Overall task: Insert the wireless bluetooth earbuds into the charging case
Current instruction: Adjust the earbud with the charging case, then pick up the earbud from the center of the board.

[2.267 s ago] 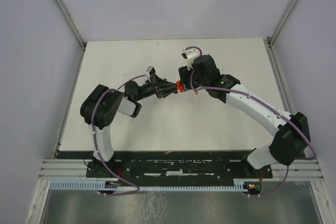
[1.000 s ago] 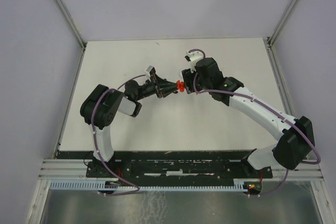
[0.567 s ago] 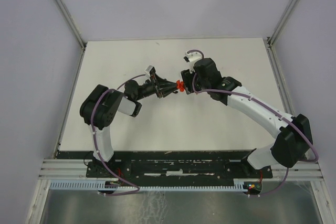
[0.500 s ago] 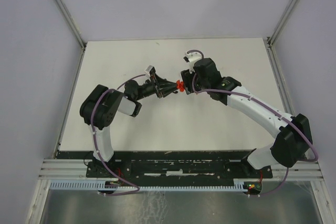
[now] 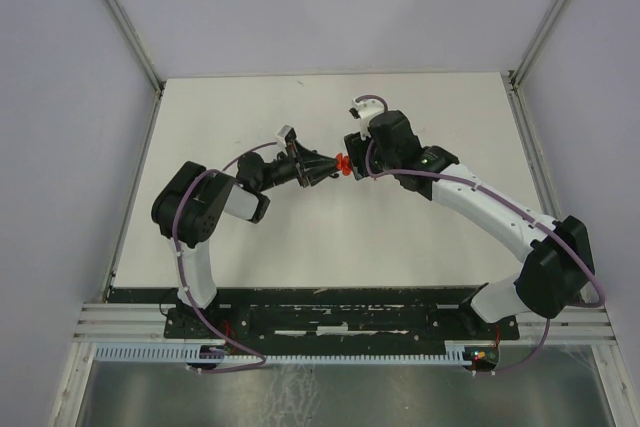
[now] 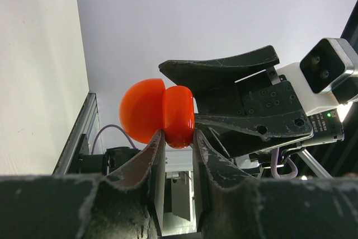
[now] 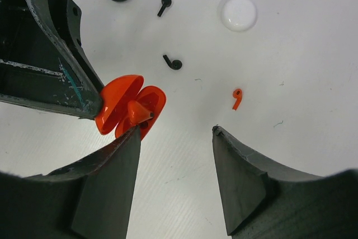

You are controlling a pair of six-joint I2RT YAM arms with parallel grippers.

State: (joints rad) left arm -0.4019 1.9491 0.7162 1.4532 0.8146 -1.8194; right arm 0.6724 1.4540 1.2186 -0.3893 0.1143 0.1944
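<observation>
1. My left gripper [image 6: 178, 136] was clamped on the open red charging case [image 6: 156, 117], holding it off the table [image 7: 302, 71].
2. My right gripper [image 7: 176, 132] stood open and empty, with the case at about 10 o'clock of its gap.
3. A loose red earbud [image 7: 237, 98] lay on the table at 3 o'clock from the case in my right wrist view.
4. I judged the step needed a steady case and a straight descent, pinching the earbud across its stem.

Robot lab cell: white table [image 5: 300, 247], plain walls [image 5: 330, 7], aluminium rails [image 5: 120, 325].
</observation>
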